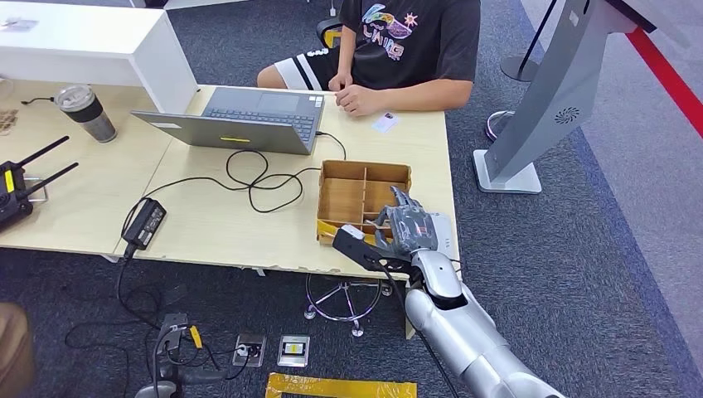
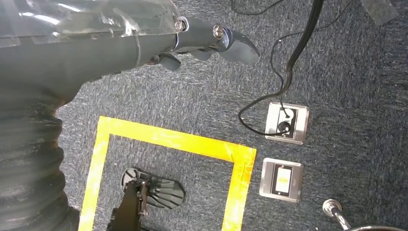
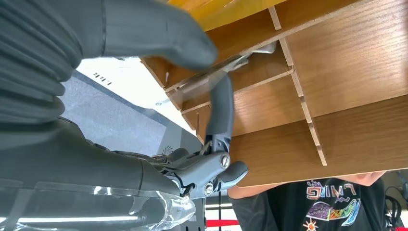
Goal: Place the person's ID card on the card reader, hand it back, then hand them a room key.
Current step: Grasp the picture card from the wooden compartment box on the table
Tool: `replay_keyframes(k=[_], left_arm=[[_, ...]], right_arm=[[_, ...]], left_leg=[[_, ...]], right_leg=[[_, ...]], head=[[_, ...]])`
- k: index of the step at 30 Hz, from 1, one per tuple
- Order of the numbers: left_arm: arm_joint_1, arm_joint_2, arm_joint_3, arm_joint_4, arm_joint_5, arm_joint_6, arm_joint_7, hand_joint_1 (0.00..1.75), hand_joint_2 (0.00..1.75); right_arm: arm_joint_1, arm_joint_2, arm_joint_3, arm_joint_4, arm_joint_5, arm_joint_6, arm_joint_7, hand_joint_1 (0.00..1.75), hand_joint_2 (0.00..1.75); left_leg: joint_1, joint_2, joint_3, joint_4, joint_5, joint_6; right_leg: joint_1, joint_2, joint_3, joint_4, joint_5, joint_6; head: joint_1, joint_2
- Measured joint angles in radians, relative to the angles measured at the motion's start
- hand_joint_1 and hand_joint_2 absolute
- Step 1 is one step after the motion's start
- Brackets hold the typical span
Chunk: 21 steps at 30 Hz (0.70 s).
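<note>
My right hand (image 1: 410,225) reaches into the near right compartment of the wooden divided box (image 1: 344,195) at the table's front edge. In the right wrist view the thumb (image 3: 159,33) and a dark finger (image 3: 221,103) close on a thin pale card edge, the room key (image 3: 250,54), inside the box (image 3: 337,62). A small white ID card (image 1: 385,123) lies flat on the table by the seated person's hands (image 1: 358,98). My left hand (image 2: 202,41) hangs low over the carpet and holds nothing, its fingers loosely apart.
An open grey laptop (image 1: 249,120) with a black cable and power brick (image 1: 145,222) takes up the table's middle. A tumbler (image 1: 85,112) and radios (image 1: 16,186) sit at the left. A grey kiosk stand (image 1: 543,99) rises to the right of the table. Yellow floor tape (image 2: 168,139) and floor sockets (image 2: 286,122) lie below.
</note>
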Motion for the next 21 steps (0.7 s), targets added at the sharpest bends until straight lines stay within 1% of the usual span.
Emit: replay_keyframes(k=[4, 15, 21], left_arm=[[0.000, 0.000, 0.000, 0.000, 0.007, 0.000, 0.000, 0.00, 1.75], [0.002, 0.000, 0.000, 0.000, 0.011, 0.001, 0.000, 0.00, 1.75], [0.002, 0.000, 0.000, 0.000, 0.011, 0.001, 0.000, 0.00, 1.75]], right_arm=[[-0.008, 0.000, 0.000, 0.000, -0.003, -0.005, 0.000, 1.55, 1.75], [-0.025, 0.000, 0.000, 0.000, -0.009, -0.029, 0.002, 1.74, 1.75], [-0.044, 0.002, 0.000, 0.000, 0.009, -0.056, 0.002, 1.75, 1.75]], left_leg=[[0.000, 0.000, 0.000, 0.000, 0.000, 0.000], [0.000, 0.000, 0.000, 0.000, 0.000, 0.000], [0.000, 0.000, 0.000, 0.000, 0.000, 0.000]], right_leg=[[0.000, 0.000, 0.000, 0.000, 0.000, 0.000], [0.000, 0.000, 0.000, 0.000, 0.000, 0.000], [0.000, 0.000, 0.000, 0.000, 0.000, 0.000]], head=[[0.000, 0.000], [0.000, 0.000], [0.000, 0.000]])
